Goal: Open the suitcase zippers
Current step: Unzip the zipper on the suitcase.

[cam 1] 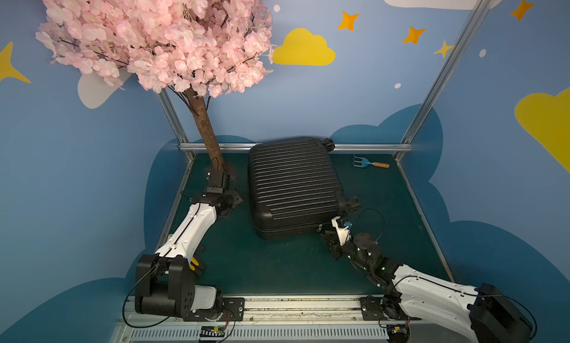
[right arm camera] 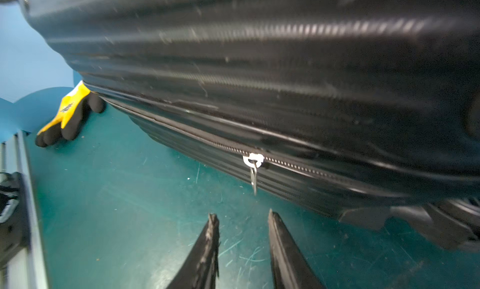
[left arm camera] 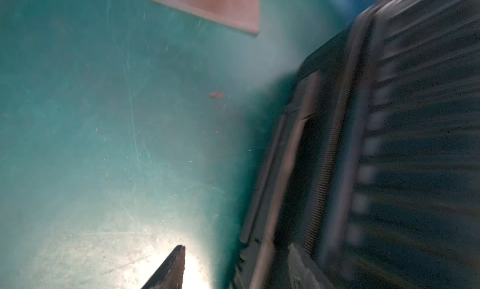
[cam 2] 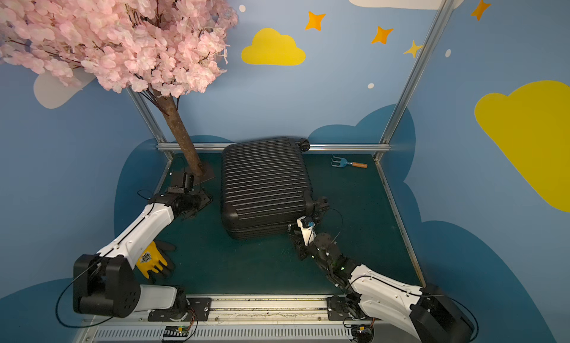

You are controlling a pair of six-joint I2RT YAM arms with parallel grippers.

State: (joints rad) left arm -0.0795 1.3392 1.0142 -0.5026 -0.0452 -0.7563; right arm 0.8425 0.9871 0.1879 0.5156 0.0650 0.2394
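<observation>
The black ribbed suitcase (cam 1: 293, 184) lies flat on the green mat, seen in both top views. My left gripper (left arm camera: 235, 251) is open beside the suitcase's left side, where a handle bar (left arm camera: 285, 176) and a zipper track (left arm camera: 327, 170) run; one finger (left arm camera: 301, 267) lies close against that side. At the front right corner my right gripper (right arm camera: 242, 218) is open with only bare mat between its fingers. A silver zipper pull (right arm camera: 253, 165) hangs from the zipper track (right arm camera: 311, 170) just ahead of those fingertips, untouched.
A cherry tree trunk (cam 1: 206, 131) stands on a brown base plate (left arm camera: 213, 7) close to my left arm. A yellow and black glove (cam 2: 152, 259) lies front left. A blue hand fork (cam 1: 370, 163) lies back right. A metal rail (cam 1: 370, 147) borders the back.
</observation>
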